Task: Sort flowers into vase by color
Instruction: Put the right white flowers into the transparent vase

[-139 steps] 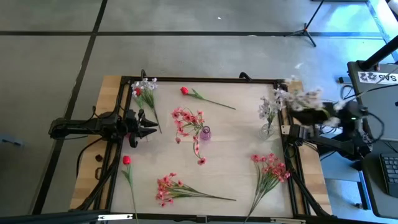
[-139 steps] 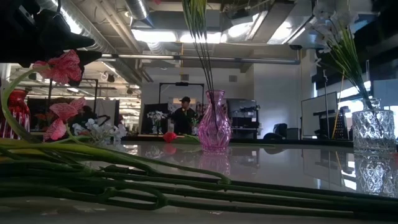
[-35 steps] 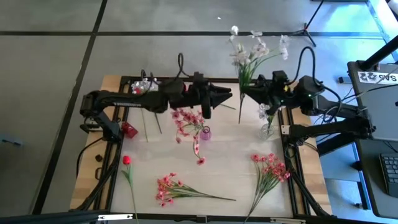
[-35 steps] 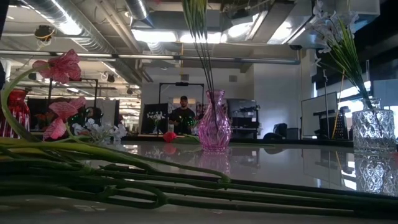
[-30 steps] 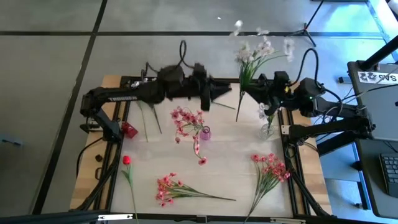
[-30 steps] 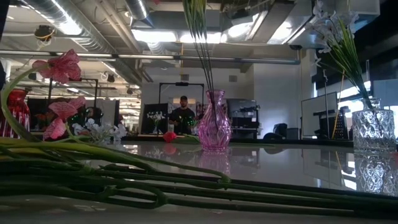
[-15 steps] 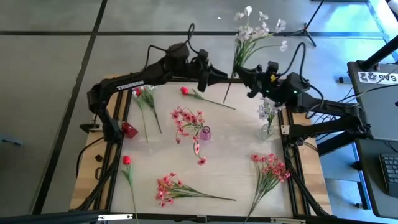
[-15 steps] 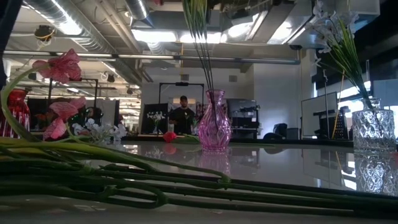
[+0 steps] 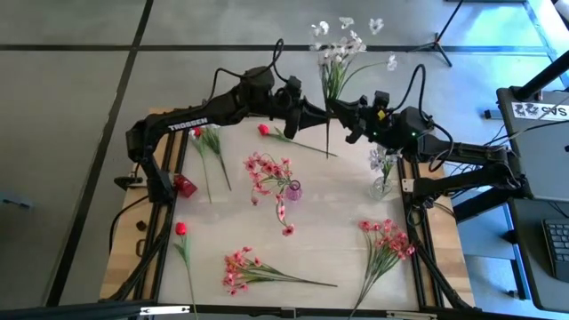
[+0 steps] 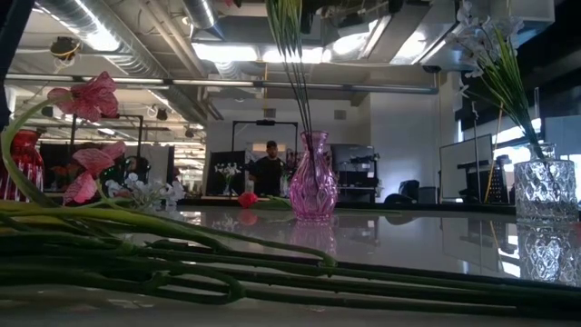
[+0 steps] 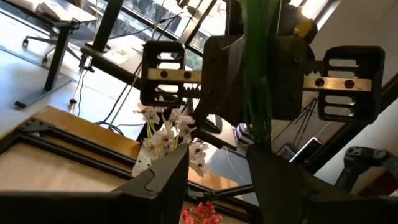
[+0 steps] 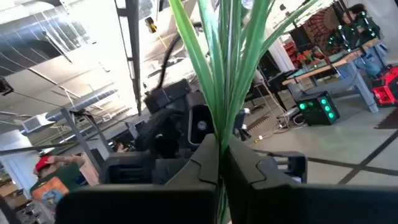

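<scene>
High view: both my arms meet over the 12 o'clock edge of the surface (image 9: 338, 222). R fingers (image 9: 339, 112) clenched on the stem bundle of a white spray (image 9: 342, 49), blossoms fanning out past the back edge, stem tip hanging down toward the surface. L fingers (image 9: 322, 108) spread apart, those same green stems in line w/ one finger, not in the gap, not pinching them; L wrist view shows this plainly.

Rest of the flowers: pink spray standing in the purple vase (image 9: 293, 189) at centre. White spray in the clear vase (image 9: 380, 186) at 3 o'clock. Red bud (image 9: 264, 130) lying flat w/ its stem, near 12. White-and-red sprig (image 9: 206, 135) at 10 o'clock, just beside the L arm. Red vase (image 9: 185, 186) at 9, on the frame edge. Second red bud (image 9: 180, 228) at 8. Pink cluster (image 9: 240, 269) lying at 6, another pink bunch (image 9: 387, 238) at 4.

Low view: person stands far back in the room, behind the purple vase.
</scene>
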Motion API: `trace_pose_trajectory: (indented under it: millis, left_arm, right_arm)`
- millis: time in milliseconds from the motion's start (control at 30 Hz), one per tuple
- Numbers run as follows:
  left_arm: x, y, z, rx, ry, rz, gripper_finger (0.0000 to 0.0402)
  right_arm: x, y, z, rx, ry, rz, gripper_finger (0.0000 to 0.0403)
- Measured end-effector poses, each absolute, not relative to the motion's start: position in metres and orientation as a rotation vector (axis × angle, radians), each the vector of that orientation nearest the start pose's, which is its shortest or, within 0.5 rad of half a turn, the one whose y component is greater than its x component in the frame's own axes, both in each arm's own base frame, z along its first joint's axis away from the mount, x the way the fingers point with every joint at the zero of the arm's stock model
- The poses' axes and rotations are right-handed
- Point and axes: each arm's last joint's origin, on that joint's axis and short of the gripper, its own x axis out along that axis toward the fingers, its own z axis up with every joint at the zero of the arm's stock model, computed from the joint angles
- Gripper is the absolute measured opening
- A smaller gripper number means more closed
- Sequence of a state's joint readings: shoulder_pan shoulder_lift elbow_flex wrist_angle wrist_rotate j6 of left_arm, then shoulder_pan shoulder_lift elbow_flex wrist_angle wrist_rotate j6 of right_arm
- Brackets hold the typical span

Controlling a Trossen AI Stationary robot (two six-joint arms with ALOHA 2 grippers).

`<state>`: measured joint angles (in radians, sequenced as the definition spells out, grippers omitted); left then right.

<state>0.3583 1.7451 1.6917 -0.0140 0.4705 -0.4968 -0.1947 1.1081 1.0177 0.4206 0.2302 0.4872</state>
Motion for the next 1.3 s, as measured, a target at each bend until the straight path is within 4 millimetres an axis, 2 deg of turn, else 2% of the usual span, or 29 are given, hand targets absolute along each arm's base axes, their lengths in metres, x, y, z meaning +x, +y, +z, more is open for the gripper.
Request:
trace_pose_trajectory:
  millis: [133, 300, 467, 633, 1033, 1167, 1300]
  left_arm:
    - [0.383, 0.135, 0.407, -0.555, 0.076, -0.142, 0.0165]
    - [0.385, 0.127, 0.416, -0.574, 0.021, -0.223, 0.0165]
    - [0.388, 0.120, 0.416, -0.568, 0.004, -0.170, 0.0165]
    - [0.397, 0.119, 0.407, -0.561, -0.002, -0.082, 0.0165]
    - [0.405, 0.104, 0.404, -0.505, -0.005, -0.135, 0.0164]
    - [0.405, 0.106, 0.399, -0.499, 0.032, -0.051, 0.0129]
    - [0.405, 0.108, 0.393, -0.468, 0.067, 0.042, 0.0051]
  right_arm:
    - [0.226, -0.052, 0.414, 0.454, -0.434, -0.348, 0.0005]
    - [0.221, -0.052, 0.415, 0.433, -0.423, -0.387, 0.0005]
    - [0.220, -0.051, 0.419, 0.462, -0.475, -0.354, 0.0005]
    - [0.223, -0.051, 0.420, 0.478, -0.488, -0.306, 0.0005]
    - [0.231, -0.053, 0.413, 0.462, -0.447, -0.337, 0.0005]
    - [0.231, -0.053, 0.412, 0.456, -0.443, -0.339, 0.0010]
    - [0.231, -0.052, 0.411, 0.446, -0.428, -0.333, 0.0032]
